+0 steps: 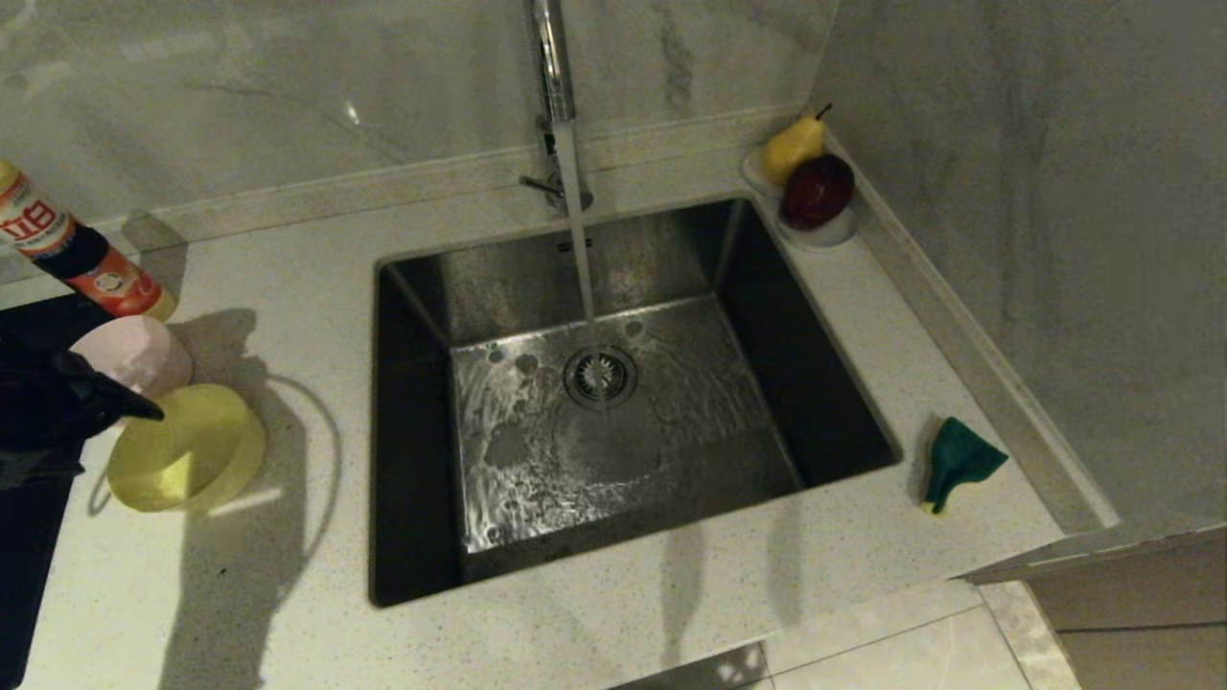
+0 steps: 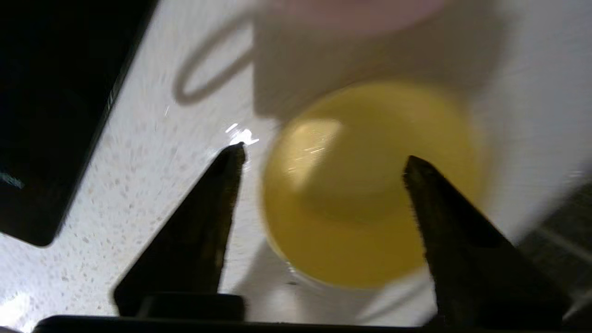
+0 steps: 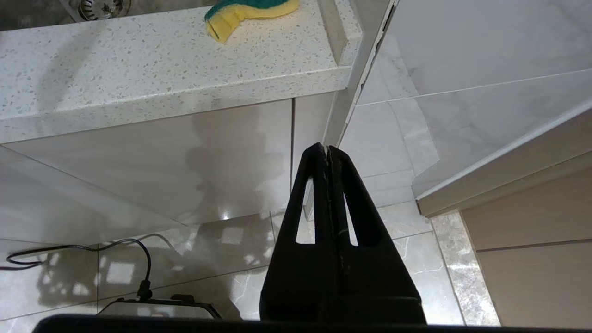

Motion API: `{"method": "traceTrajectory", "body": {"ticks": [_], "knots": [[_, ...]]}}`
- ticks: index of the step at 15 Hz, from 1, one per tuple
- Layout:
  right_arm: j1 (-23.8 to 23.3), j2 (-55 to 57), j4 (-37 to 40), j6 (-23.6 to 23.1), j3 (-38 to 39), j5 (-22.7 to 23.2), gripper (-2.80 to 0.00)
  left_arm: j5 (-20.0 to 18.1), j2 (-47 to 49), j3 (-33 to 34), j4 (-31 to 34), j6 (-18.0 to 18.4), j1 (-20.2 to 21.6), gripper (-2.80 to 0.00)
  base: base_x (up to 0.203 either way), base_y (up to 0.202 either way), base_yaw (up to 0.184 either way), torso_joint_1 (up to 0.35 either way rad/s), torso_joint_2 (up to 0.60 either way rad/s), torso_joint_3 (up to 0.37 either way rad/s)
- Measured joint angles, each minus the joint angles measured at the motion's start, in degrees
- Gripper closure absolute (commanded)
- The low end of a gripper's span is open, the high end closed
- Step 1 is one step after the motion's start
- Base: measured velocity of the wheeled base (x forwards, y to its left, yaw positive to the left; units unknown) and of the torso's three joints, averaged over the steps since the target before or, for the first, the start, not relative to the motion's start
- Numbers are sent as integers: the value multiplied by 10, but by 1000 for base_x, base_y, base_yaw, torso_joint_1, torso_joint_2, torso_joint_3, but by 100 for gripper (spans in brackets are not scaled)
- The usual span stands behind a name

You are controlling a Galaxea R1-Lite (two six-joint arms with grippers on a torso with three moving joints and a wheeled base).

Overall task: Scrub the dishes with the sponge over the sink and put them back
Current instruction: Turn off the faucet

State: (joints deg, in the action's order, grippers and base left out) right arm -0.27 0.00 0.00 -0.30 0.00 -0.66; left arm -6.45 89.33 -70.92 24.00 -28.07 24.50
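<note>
A yellow bowl (image 1: 187, 448) rests on the counter left of the sink (image 1: 844, 402), with a pale pink bowl (image 1: 139, 353) just behind it. My left gripper (image 1: 120, 402) hovers over the yellow bowl's left side. In the left wrist view this gripper (image 2: 323, 154) is open; its two fingers stand wide apart above the yellow bowl (image 2: 360, 194) and hold nothing. The pink bowl (image 2: 356, 14) lies beyond. The green and yellow sponge (image 1: 959, 462) lies crumpled on the counter right of the sink. My right gripper (image 3: 327, 149) hangs shut and empty below the counter edge, with the sponge (image 3: 249, 11) above it.
Water runs from the tall tap (image 1: 556, 86) onto the drain strainer (image 1: 601, 376). A red and white bottle (image 1: 67, 254) stands behind the bowls. A black panel (image 2: 46, 115) borders the counter at far left. A pear (image 1: 794, 146) and an apple (image 1: 817, 190) sit on white saucers at the back right.
</note>
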Motion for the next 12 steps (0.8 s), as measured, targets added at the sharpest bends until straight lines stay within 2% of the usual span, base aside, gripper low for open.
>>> {"method": "traceTrajectory", "body": {"ticks": [2,3,6,9,11,12], "knots": [[0,0,0,0,0,0,0,-3,-29,-48,29,0,0,-280,0,0,0,0,0,0],[0,0,0,0,0,0,0,-10,-45,-74,45,1,-1,0,0,0,0,0,0,0],[0,0,0,0,0,0,0,-74,-89,-152,84,2,-2,0,0,0,0,0,0,0],[0,0,0,0,0,0,0,-213,-113,-197,76,0,-6,0,0,0,0,0,0,0],[0,0,0,0,0,0,0,-310,-106,-208,36,-3,-29,0,0,0,0,0,0,0],[0,0,0,0,0,0,0,-331,-95,-209,14,-3,-48,0,0,0,0,0,0,0]]}}
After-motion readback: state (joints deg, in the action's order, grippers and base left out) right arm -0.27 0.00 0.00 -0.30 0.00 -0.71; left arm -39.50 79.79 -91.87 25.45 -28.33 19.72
